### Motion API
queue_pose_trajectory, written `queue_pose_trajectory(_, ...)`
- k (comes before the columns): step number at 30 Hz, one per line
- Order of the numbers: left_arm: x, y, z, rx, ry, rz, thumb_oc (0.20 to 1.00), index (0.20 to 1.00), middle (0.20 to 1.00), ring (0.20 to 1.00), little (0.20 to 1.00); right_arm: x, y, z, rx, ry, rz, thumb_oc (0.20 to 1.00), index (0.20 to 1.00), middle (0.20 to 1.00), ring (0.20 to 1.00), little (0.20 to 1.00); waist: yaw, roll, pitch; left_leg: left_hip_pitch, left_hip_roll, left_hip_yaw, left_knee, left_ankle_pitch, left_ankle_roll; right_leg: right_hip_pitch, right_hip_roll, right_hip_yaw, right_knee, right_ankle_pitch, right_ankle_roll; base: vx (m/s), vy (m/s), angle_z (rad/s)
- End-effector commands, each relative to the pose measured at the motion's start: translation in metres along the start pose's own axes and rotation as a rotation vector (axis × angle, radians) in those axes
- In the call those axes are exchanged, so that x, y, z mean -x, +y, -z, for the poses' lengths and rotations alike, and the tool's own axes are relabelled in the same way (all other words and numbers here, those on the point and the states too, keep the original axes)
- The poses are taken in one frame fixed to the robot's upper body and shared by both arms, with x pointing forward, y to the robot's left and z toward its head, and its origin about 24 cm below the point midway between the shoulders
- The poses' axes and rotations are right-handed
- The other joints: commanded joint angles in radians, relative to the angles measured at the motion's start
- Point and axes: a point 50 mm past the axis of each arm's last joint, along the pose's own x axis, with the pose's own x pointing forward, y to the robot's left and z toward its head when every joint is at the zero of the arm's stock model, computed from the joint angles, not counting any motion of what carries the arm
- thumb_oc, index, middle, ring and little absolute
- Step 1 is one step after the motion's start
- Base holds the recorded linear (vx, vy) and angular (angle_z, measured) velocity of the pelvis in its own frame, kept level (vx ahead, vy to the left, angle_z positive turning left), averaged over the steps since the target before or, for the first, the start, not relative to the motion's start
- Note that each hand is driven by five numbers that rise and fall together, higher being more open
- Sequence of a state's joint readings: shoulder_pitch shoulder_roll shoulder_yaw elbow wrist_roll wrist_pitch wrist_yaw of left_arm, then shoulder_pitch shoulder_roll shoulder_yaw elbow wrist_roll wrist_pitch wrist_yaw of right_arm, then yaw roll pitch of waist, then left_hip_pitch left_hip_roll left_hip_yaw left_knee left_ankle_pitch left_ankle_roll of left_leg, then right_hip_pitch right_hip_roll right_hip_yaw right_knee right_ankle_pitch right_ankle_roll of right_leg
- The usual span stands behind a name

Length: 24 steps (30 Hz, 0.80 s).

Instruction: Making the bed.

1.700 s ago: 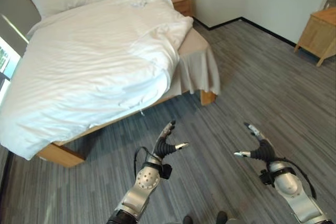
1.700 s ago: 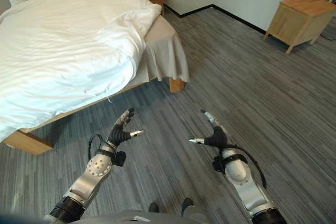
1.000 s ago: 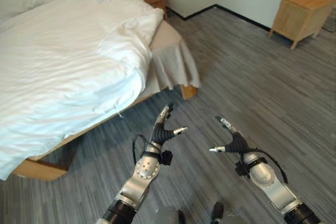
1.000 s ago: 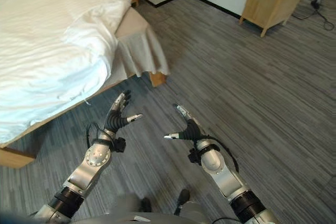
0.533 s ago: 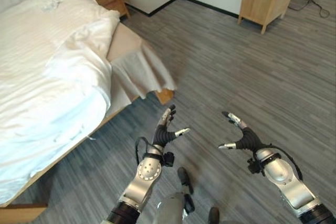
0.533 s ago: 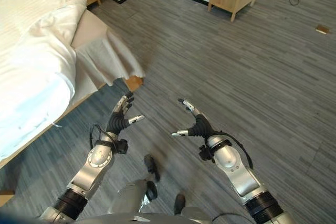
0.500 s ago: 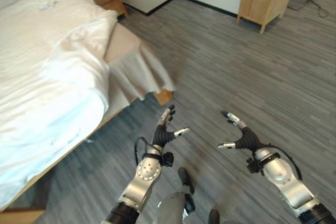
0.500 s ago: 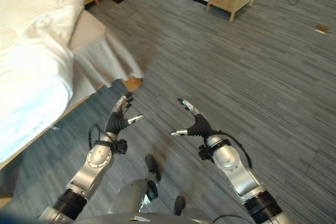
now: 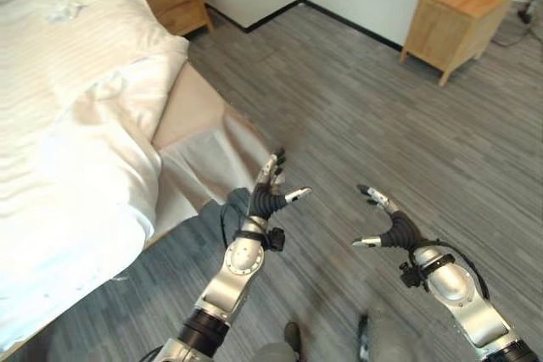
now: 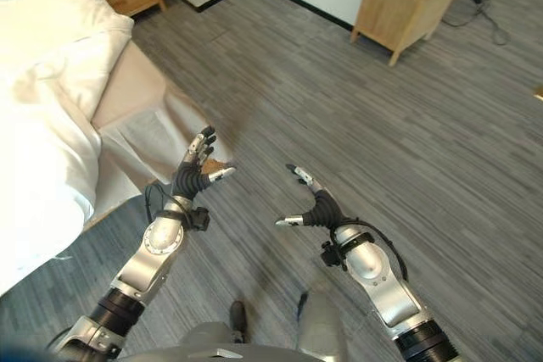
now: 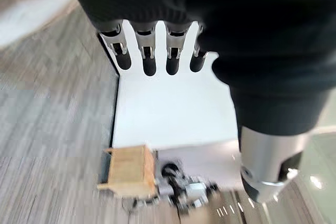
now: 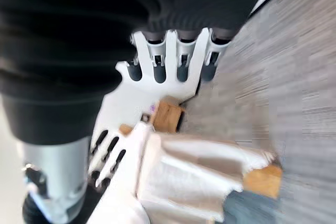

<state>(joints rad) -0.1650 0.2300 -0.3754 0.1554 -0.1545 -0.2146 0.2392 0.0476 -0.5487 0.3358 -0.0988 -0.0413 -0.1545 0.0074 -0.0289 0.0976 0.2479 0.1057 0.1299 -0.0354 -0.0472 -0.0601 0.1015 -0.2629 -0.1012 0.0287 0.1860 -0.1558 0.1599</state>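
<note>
While both hover above the floor [image 9: 373, 99], left hand [image 9: 270, 197] and right hand [image 9: 392, 228] spread open, empty.

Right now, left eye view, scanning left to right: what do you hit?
Duvet → beige bed skirt → left robot hand → right robot hand → wooden cabinet by the far wall.

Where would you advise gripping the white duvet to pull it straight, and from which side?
Probably pinch the duvet at its bunched edge beside the exposed beige sheet, coming from the foot side: the fold stands proud there. Left hand and right hand are open.
</note>
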Motion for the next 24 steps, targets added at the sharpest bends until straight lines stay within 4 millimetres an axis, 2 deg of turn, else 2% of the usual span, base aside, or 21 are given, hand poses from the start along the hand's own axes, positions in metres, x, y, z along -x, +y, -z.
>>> queue_pose_trajectory(1,0.009,0.017,-0.001,-0.01,-0.017,-0.008,1.0,1.0,1.0,1.0,1.0,-0.016,-0.001,-0.012,-0.002,-0.072,0.04,1.0,1.0,1.0,1.0,1.0,0.021,-0.079,-0.029,0.055,-0.118,0.076,-0.04,-0.038,-0.126,0.119,-0.029,0.006,-0.226,0.199,0.062,0.66,-0.301,2.22)
queue_pose_trajectory(2,0.009,0.019,0.0,-0.008,-0.01,-0.008,1.0,1.0,1.0,1.0,1.0,-0.018,0.002,-0.013,0.023,-0.069,0.021,1.0,1.0,1.0,1.0,1.0,0.019,-0.082,-0.029,0.088,-0.106,0.018,-0.04,-0.059,-0.137,0.072,-0.042,0.037,-0.242,0.237,0.077,0.6,-0.308,2.46)
queue_pose_trajectory(4,0.01,0.024,0.001,0.0,-0.006,-0.022,1.0,1.0,1.0,1.0,1.0,-0.02,0.003,-0.014,0.06,-0.069,0.002,1.0,1.0,1.0,1.0,1.0,0.03,-0.092,-0.031,0.135,-0.09,-0.027,-0.04,-0.096,-0.151,0.073,-0.068,-0.01,-0.226,0.253,0.081,0.5,-0.313,2.01)
queue_pose_trajectory(5,0.011,0.023,0.003,-0.003,0.001,-0.01,1.0,1.0,1.0,1.0,1.0,-0.02,0.004,-0.013,0.053,-0.062,0.004,1.0,1.0,1.0,1.0,1.0,0.027,-0.106,-0.034,0.15,-0.092,-0.053,-0.04,-0.095,-0.154,0.091,-0.082,-0.022,-0.23,0.265,0.077,0.24,-0.198,1.38)
queue_pose_trajectory(8,0.013,0.023,0.006,0.002,0.013,-0.012,1.0,1.0,1.0,1.0,1.0,-0.019,0.006,-0.012,0.043,-0.058,-0.002,1.0,1.0,1.0,1.0,1.0,0.022,-0.107,-0.041,0.17,-0.08,-0.068,-0.031,-0.105,-0.162,0.123,-0.084,-0.042,-0.242,0.274,0.079,0.25,-0.22,1.27)
queue_pose_trajectory(9,0.019,0.024,0.012,0.058,0.046,-0.029,1.0,1.0,1.0,1.0,1.0,-0.016,0.006,-0.006,0.015,-0.033,0.002,1.0,1.0,1.0,1.0,1.0,0.035,-0.111,-0.05,0.089,-0.062,-0.027,0.197,-0.031,-0.223,0.226,-0.092,-0.106,-0.262,0.266,0.049,0.37,-0.347,1.14)
queue_pose_trajectory(10,0.021,0.025,0.012,0.074,0.049,-0.029,1.0,1.0,1.0,1.0,1.0,-0.016,0.005,-0.007,-0.015,-0.039,0.011,1.0,1.0,1.0,1.0,1.0,0.04,-0.117,-0.044,0.036,-0.047,0.012,0.29,0.018,-0.235,0.271,-0.093,-0.138,-0.273,0.251,0.031,0.37,-0.347,1.0)
queue_pose_trajectory(11,0.021,0.025,0.012,0.074,0.05,-0.028,1.0,1.0,1.0,1.0,1.0,-0.016,0.005,-0.007,-0.016,-0.039,0.011,1.0,1.0,1.0,1.0,1.0,0.036,-0.116,-0.044,0.03,-0.046,0.008,0.3,0.013,-0.235,0.272,-0.092,-0.142,-0.273,0.25,0.03,0.21,-0.269,0.63)
queue_pose_trajectory(12,0.024,0.026,0.014,0.097,0.058,-0.028,1.0,1.0,1.0,1.0,1.0,-0.014,0.004,-0.006,-0.036,-0.036,0.019,1.0,1.0,1.0,1.0,1.0,0.043,-0.13,-0.028,-0.029,0.002,0.13,0.425,0.052,-0.226,0.338,-0.091,-0.189,-0.273,0.205,0.0,0.19,-0.282,0.45)
queue_pose_trajectory(14,0.026,0.029,0.015,0.104,0.071,-0.034,1.0,1.0,1.0,1.0,1.0,-0.012,0.004,-0.001,-0.043,-0.011,0.026,1.0,1.0,1.0,1.0,1.0,0.045,-0.142,-0.015,-0.094,0.05,0.265,0.485,0.053,-0.215,0.381,-0.086,-0.232,-0.273,0.167,-0.018,0.22,-0.282,0.63)
queue_pose_trajectory(15,0.027,0.029,0.017,0.11,0.078,-0.032,1.0,1.0,1.0,1.0,1.0,-0.01,0.004,0.001,-0.047,0.001,0.029,1.0,1.0,1.0,1.0,1.0,0.045,-0.143,-0.015,-0.117,0.065,0.308,0.471,0.05,-0.211,0.391,-0.086,-0.244,-0.273,0.153,-0.019,0.21,-0.113,0.68)
queue_pose_trajectory(17,0.031,0.03,0.019,0.108,0.094,-0.024,1.0,1.0,1.0,1.0,1.0,-0.006,0.004,0.004,-0.061,0.021,0.033,1.0,1.0,1.0,1.0,1.0,0.047,-0.14,-0.027,-0.147,0.041,0.368,0.349,0.011,-0.191,0.407,-0.079,-0.267,-0.273,0.124,-0.014,0.26,-0.031,0.74)
queue_pose_trajectory(19,0.035,0.03,0.022,0.094,0.112,-0.015,1.0,1.0,1.0,1.0,1.0,-0.003,0.005,0.007,-0.074,0.037,0.032,1.0,1.0,1.0,1.0,1.0,0.056,-0.119,-0.036,-0.185,0.023,0.379,0.215,0.062,-0.193,0.424,-0.051,-0.271,-0.273,0.097,-0.007,0.34,0.023,0.61)
queue_pose_trajectory(20,0.036,0.029,0.023,0.092,0.117,-0.011,1.0,1.0,1.0,1.0,1.0,-0.002,0.007,0.01,-0.079,0.05,0.032,1.0,1.0,1.0,1.0,1.0,0.062,-0.105,-0.04,-0.201,0.028,0.381,0.116,0.136,-0.208,0.439,-0.035,-0.273,-0.273,0.076,-0.005,0.4,0.047,0.35)
queue_pose_trajectory(22,0.039,0.027,0.025,0.095,0.131,-0.007,1.0,1.0,1.0,1.0,1.0,-0.001,0.008,0.013,-0.076,0.059,0.043,1.0,1.0,1.0,1.0,1.0,0.077,-0.095,-0.036,-0.239,0.052,0.388,-0.009,0.21,-0.229,0.476,-0.022,-0.284,-0.273,0.043,-0.003,0.44,0.047,0.18)
queue_pose_trajectory(24,0.04,0.026,0.026,0.104,0.135,-0.008,1.0,1.0,1.0,1.0,1.0,-0.001,0.009,0.012,-0.089,0.057,0.05,1.0,1.0,1.0,1.0,1.0,0.091,-0.095,-0.031,-0.306,0.085,0.398,-0.04,0.231,-0.243,0.52,-0.017,-0.288,-0.273,0.022,-0.002,0.41,0.045,0.01)
